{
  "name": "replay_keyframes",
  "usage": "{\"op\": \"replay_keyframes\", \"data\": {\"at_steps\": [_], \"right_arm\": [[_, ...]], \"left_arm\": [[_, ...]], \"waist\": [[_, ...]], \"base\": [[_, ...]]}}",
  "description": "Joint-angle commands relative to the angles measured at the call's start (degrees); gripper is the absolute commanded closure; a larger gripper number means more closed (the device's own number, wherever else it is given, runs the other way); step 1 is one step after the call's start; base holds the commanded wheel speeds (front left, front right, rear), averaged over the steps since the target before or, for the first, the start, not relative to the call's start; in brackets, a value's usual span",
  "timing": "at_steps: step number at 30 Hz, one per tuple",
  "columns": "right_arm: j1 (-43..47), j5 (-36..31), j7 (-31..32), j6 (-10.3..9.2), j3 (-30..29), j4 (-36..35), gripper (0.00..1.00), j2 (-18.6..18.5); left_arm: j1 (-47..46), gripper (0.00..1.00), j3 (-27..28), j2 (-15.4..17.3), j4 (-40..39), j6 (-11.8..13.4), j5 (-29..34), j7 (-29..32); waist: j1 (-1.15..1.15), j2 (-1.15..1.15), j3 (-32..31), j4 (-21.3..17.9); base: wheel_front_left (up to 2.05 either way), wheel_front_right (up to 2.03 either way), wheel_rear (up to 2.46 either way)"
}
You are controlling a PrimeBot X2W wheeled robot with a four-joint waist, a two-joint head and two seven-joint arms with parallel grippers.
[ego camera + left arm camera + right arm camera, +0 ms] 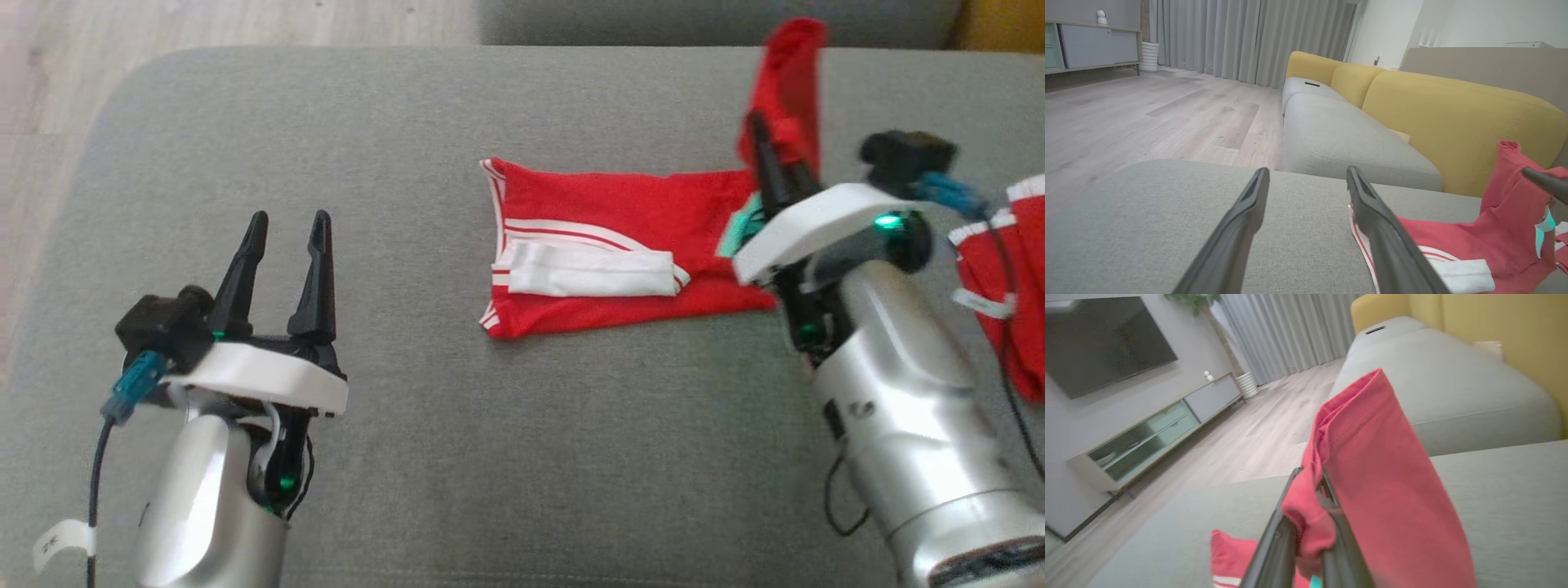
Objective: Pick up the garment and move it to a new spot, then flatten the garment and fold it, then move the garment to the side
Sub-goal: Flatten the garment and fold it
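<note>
So the big grey cushion (457, 457) is your whole workspace here. The red garment (620, 212) lies about mid-cushion, a bit toward the cushion's far right. Most of it is flat, with the striped hem facing the cushion's left side. Your right end effector (759, 135) is pinched tight on the end nearest the cushion's right side. It has that flap (792, 73) pulled up off the cushion, standing above the rest of the fabric. Looks to me like you're mid-fold, lifting that end so it can go over the flat part. With only one end up, the rest of the cloth probably pins it to the cushion so it doesn't slide. Your left end effector (288, 219) hovers over the cushion's near-left area, fingers spread wide with nothing between them, well apart from the fabric. My guess is it's parked there to keep out of the fold's path. There's another red piece with white trim (1004, 327) at the cushion's right edge, partly behind your right arm, so mind the swing doesn't snag it. Small stuff: a white band (596, 273) lies on the flat part near mid-cushion, and a teal tag (739, 229) peeks out beside the right end effector's white housing.
</note>
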Motion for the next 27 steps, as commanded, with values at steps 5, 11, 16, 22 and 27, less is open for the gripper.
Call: {"op": "replay_keyframes", "data": {"at_steps": [5, 11, 16, 22, 27], "right_arm": [[1.16, 0.56, 2.71, -0.05, 5.34, -5.46, 1.00, 2.91], [2.66, 4.43, 3.67, -0.05, 11.05, -6.23, 1.00, 3.15], [3.15, 7.81, 3.23, -0.05, 16.15, -4.87, 1.00, 3.17], [3.49, 10.36, 2.90, -0.05, 20.94, -1.88, 0.55, 3.17], [3.70, 15.15, 1.31, -0.05, 26.29, -2.20, 0.00, 3.17]], "left_arm": [[-0.89, 0.00, 1.32, 0.97, -1.81, -0.35, -0.70, -0.30], [-1.15, 0.00, 0.56, 0.70, -1.50, -0.35, -1.03, -0.30], [-1.42, 0.00, 0.02, 0.49, -1.23, -0.35, -1.25, -0.30], [-1.60, 0.00, -0.22, 0.31, -0.95, -0.35, -1.50, -0.30], [-1.21, 0.00, 0.14, 0.23, -0.83, -0.35, -1.45, -0.30]], "waist": [[0.01, 0.00, -0.45, 3.09], [0.01, 0.00, 0.31, 6.24], [0.01, 0.00, 1.24, 8.50], [0.01, 0.00, 1.69, 9.86], [0.01, 0.00, 1.53, 9.84]], "base": [[0.00, 0.00, 0.00], [0.00, 0.00, 0.00], [0.00, 0.00, 0.00], [0.00, 0.00, 0.00], [0.00, 0.00, 0.00]]}}
